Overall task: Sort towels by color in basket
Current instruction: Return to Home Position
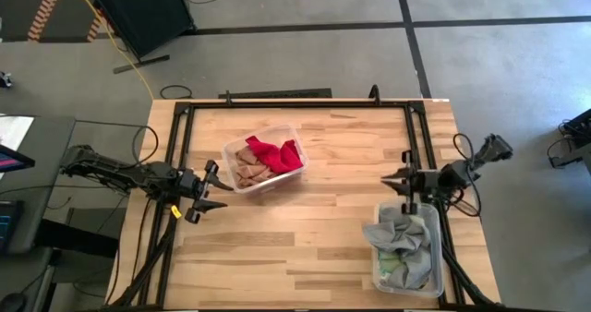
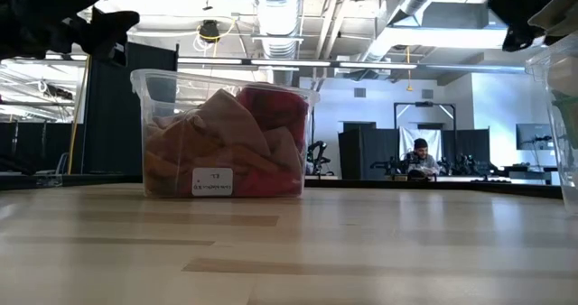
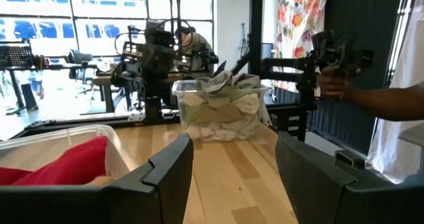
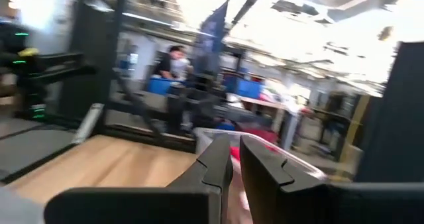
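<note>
Both arms are over the table (image 1: 305, 238) near its side edges, carrying nothing. The left gripper (image 1: 218, 189) has its fingers partly open and points toward the first clear bin (image 1: 288, 133), near it but not touching. The right gripper (image 1: 388, 176) has its fingers pinched together with barely a sliver between them, and is just beyond the far end of the second clear bin (image 1: 437, 266).

The red towel (image 1: 277, 153) and the tan-brown towel (image 1: 247, 167) are bunched together in the first bin. At table level there's an oranger patch low on one side, maybe the rust-orange towel (image 2: 164, 165), but I can't separate it from the tan.

In the second bin the grey towel (image 1: 399, 234) is heaped over the pale green towel (image 1: 395, 270). The left wrist view shows a whitish cloth (image 3: 218, 114) in there too, but I can't make out any checks. That bin is mostly cut off in the low view.

A person's arm (image 3: 374, 98) pokes in beyond the table.
</note>
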